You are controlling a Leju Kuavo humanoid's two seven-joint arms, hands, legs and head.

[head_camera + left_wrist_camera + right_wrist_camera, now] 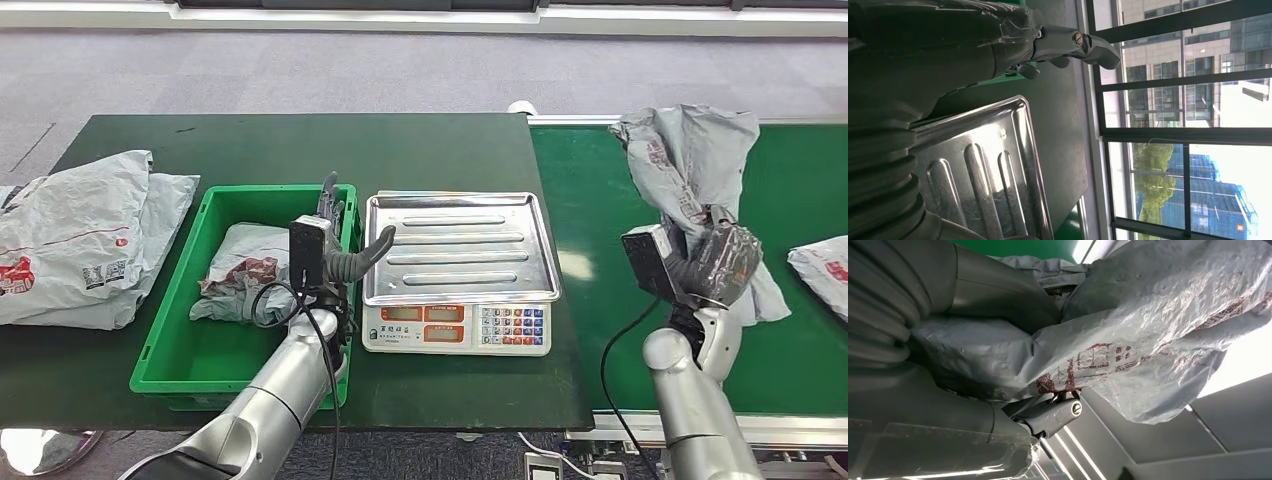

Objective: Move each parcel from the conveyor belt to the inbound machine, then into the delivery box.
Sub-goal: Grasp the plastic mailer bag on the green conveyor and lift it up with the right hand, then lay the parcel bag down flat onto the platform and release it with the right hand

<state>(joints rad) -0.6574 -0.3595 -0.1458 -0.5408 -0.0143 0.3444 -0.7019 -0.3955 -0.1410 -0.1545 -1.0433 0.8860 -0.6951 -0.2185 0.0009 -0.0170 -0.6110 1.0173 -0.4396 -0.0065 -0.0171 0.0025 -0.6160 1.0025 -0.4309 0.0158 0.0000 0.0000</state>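
My right hand (722, 262) grips a crumpled grey parcel bag (690, 165) and holds it up over the green conveyor belt (600, 220); up close the bag (1148, 325) with red print covers the fingers (1058, 415). My left hand (335, 240) is open with fingers apart, above the right rim of the green delivery box (170, 370), its thumb reaching toward the steel pan of the inbound scale (458, 245). The pan (983, 170) lies just to the right of my left hand (1068, 45). One grey parcel (240, 275) lies inside the box.
A pile of grey parcel bags (80, 235) sits on the dark table at the far left. Another parcel (822, 270) lies on the belt at the right edge. The scale's keypad and display (455, 328) face me.
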